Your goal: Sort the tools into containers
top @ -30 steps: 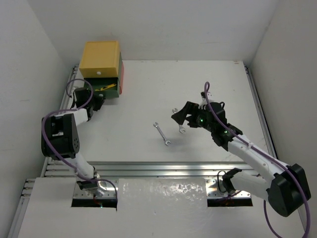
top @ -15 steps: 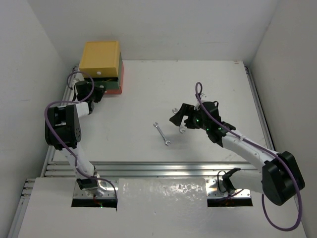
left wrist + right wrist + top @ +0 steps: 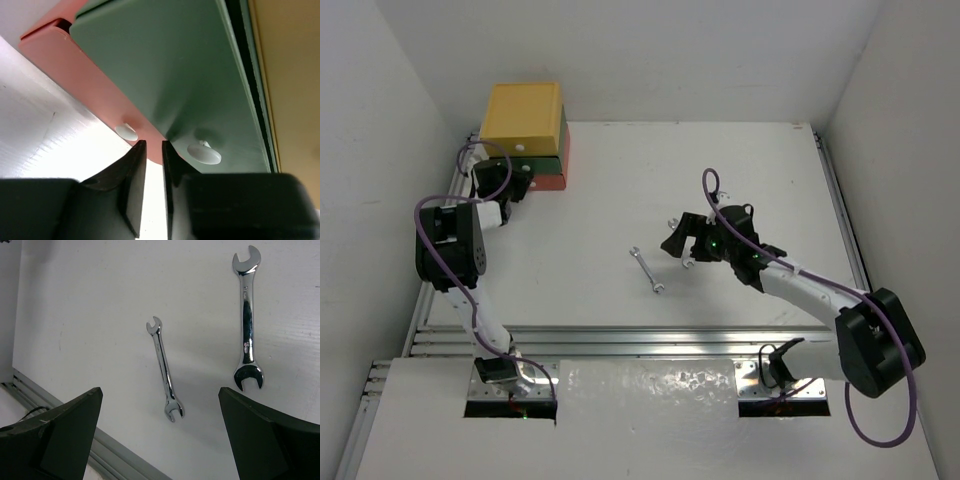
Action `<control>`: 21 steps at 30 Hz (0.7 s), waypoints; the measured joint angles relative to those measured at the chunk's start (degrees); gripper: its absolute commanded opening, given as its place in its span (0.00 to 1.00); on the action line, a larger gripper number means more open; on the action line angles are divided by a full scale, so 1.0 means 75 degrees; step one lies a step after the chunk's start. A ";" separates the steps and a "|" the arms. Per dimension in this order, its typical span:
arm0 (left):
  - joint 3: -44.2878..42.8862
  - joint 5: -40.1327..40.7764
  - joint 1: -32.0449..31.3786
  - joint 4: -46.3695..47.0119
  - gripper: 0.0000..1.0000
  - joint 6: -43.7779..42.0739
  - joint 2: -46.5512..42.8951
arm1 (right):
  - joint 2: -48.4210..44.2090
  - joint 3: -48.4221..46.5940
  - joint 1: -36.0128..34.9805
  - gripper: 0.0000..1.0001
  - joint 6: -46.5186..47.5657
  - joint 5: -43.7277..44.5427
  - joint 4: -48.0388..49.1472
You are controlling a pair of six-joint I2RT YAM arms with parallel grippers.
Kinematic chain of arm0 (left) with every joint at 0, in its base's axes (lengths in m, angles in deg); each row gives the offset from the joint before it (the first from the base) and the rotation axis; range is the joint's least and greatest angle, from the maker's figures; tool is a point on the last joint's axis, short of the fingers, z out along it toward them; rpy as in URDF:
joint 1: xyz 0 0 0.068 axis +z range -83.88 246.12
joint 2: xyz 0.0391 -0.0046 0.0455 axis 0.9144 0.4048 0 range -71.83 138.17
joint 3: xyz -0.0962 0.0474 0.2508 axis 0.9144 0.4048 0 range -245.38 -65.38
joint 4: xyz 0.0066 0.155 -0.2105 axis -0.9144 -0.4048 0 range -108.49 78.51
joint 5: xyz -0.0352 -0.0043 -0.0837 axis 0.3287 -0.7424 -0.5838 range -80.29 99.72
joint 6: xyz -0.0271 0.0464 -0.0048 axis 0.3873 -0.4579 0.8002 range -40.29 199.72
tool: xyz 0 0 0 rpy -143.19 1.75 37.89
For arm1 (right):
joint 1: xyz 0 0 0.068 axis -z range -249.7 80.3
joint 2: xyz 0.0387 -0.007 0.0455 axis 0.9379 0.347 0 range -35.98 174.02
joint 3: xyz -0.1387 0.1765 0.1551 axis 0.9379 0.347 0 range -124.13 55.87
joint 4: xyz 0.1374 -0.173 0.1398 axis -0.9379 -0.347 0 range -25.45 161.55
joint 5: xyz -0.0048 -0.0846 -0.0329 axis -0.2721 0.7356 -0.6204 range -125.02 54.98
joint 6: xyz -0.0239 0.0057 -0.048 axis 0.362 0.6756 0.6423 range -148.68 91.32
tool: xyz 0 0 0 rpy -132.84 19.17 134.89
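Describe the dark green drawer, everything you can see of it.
The dark green drawer sits in the middle of the stack at the table's far left corner, under the yellow drawer and above the red-orange one. Its flat, matte, plastic-looking front carries a small white round knob. It looks pushed in, roughly flush with the red-orange front. The left gripper, jaws nearly together, sits right at its front, beside the knob; contact is unclear.

Bare white tabletop (image 3: 740,160) lay around two silver wrenches (image 3: 164,368); stacked yellow, green, red drawers (image 3: 525,135) blocked the far-left corner.
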 measured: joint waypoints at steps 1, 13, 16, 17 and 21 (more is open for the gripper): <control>-0.0003 -0.0003 0.0003 0.0015 0.19 0.0000 0.0003 | 0.0017 0.0000 0.0009 0.99 0.0003 0.0000 0.0006; 0.0455 -0.0067 0.0003 0.0667 0.47 -0.0096 -0.0067 | 0.0041 0.0000 0.0023 0.99 0.0012 0.0000 0.0090; 0.1504 -0.0096 0.0003 0.1154 0.48 -0.0085 -0.0420 | 0.0041 0.0000 0.0023 0.99 0.0009 -0.0035 0.0172; 0.1801 -0.0102 0.0003 0.1303 0.47 -0.0085 -0.0493 | 0.0041 0.0000 0.0023 0.99 0.0006 -0.0064 0.0198; 0.2276 -0.0172 0.0003 0.1734 0.44 -0.0085 -0.0487 | 0.0064 0.0003 0.0023 0.99 0.0003 -0.0175 0.0268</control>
